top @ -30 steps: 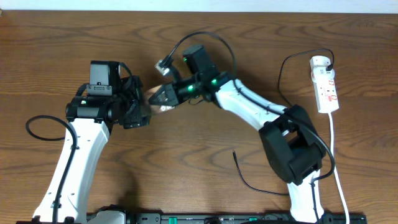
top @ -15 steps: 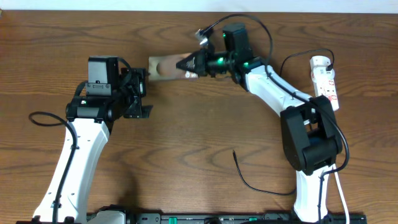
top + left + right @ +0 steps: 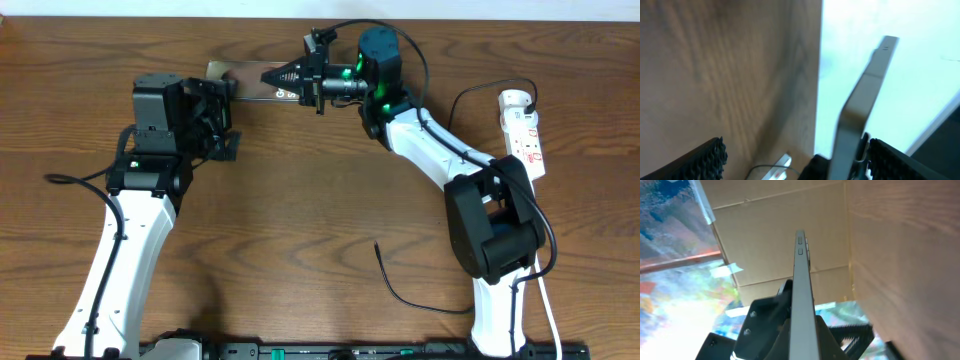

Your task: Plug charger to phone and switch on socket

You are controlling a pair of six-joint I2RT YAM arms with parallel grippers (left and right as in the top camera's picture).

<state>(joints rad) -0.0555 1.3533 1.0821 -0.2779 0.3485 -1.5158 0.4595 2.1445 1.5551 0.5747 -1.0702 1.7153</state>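
Overhead, the flat, glossy bronze-brown phone (image 3: 240, 80) is seen raised near the far edge of the brown wooden table (image 3: 300, 200). It is clamped at one end by the closed right gripper (image 3: 278, 77). The right wrist view presents the phone edge-on, with small side buttons on its thin rim. The left gripper (image 3: 226, 120) is spread wide beside the phone's free end, and nothing is held. In the left wrist view the slab is seen tilted between the ribbed black pads (image 3: 705, 160). The white elongated power strip (image 3: 522, 135) lies well apart at the right, with a black plug seated at its far end. The thin black charger cable (image 3: 379, 255) lies loose near the right arm's base, its tip free.
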